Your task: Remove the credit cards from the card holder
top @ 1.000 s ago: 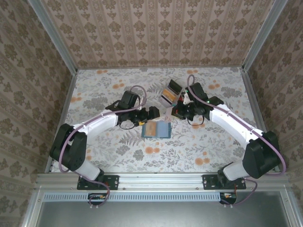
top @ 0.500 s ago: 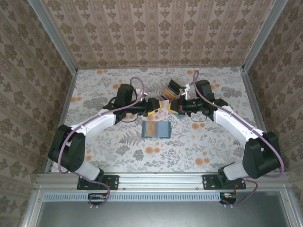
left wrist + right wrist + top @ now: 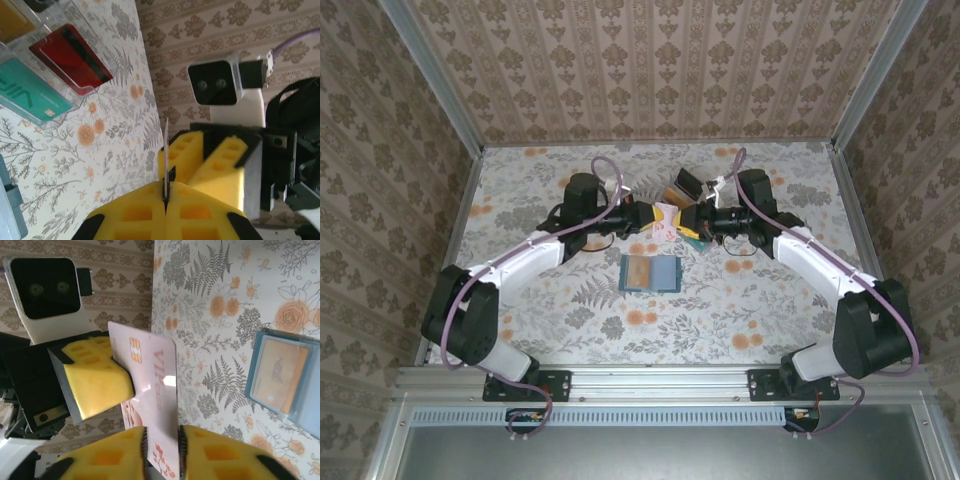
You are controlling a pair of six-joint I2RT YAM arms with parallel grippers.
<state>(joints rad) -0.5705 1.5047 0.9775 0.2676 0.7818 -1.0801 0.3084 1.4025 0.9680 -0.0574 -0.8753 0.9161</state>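
The teal-blue card holder lies open on the table with an orange-tan card in its pocket, and shows at the right of the right wrist view as the card holder. Above and behind it, both grippers meet in the air at a pink VIP credit card. My left gripper is shut on the card's edge, with its pads pressed together. My right gripper is open; the pink card stands between its parted pads.
A clear compartment tray sits just behind the grippers, holding a red card and a teal card among others. Patterned walls enclose the table on three sides. Bare floral tabletop lies in front of the holder.
My left gripper has risen from beside the holder to the pink card and shut on it. My right gripper, which was shut on that card, has parted its jaws.
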